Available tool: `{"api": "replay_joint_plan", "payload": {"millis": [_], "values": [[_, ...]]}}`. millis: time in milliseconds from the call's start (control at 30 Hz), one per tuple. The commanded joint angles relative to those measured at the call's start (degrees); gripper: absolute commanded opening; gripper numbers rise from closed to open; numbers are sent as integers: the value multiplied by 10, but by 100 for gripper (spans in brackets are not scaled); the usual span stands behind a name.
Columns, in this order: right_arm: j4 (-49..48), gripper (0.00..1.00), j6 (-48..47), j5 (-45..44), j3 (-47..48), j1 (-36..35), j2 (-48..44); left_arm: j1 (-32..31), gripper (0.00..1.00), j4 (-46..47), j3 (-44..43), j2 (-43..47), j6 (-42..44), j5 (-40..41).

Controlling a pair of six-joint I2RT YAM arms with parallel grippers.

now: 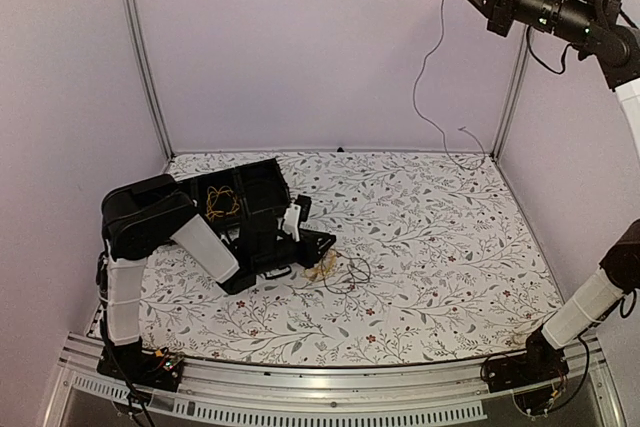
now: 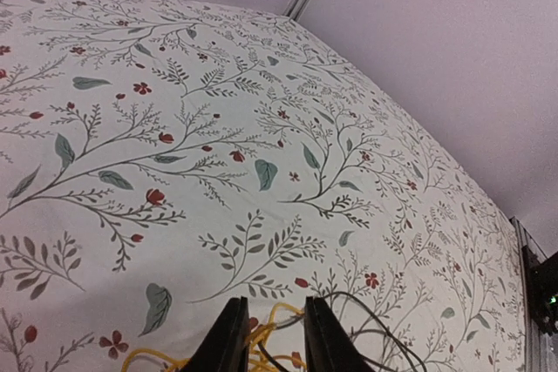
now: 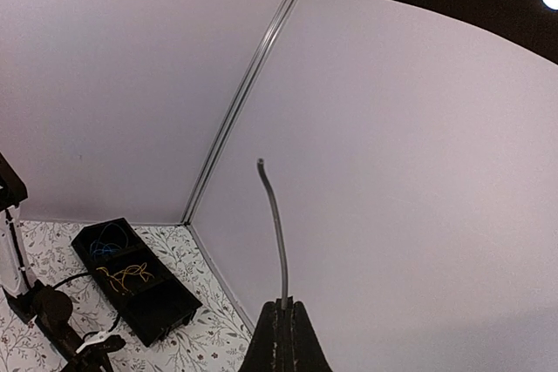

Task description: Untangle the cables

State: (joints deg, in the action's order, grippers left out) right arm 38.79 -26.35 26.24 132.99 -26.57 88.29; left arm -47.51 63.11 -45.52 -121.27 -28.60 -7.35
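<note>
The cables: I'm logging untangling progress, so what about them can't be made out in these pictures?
Tangle, top view: too small to tell which strands cross.
Yellow cable, left wrist view: cut off by the bottom edge, partly behind the left hand.
Blue cable in the bin, right wrist view: too small to trace.
Grey cable in the right hand, right wrist view: its hanging length lies outside the frame.

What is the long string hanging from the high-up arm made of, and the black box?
The thin cable looks like wire in a smooth grey plastic or rubbery coat: it bends softly, yet its short end stands up above the right fingers. The black box looks like matte hard plastic, with thin straight walls; I can't be sure.
</note>
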Motion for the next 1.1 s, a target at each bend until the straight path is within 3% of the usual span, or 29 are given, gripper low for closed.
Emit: {"api": "replay_joint_plan", "payload": {"millis": [0,200,467,667,800,1067], "values": [[-26,0,1,-8,-72,5,-21,-12,25,15,40,23,-19,-9],[-61,0,-16,30,-292,5,-65,-40,43,12,86,150,28,-1],[-120,0,-7,164,-499,4,-88,-105,54,-140,36,273,144,107],[-163,0,14,224,-556,4,-65,-117,56,-168,-3,269,166,105],[-172,0,34,251,-560,4,-46,-119,56,-194,-57,240,187,58],[-174,0,42,257,-561,4,-43,-130,48,-347,-185,176,254,67]]}}
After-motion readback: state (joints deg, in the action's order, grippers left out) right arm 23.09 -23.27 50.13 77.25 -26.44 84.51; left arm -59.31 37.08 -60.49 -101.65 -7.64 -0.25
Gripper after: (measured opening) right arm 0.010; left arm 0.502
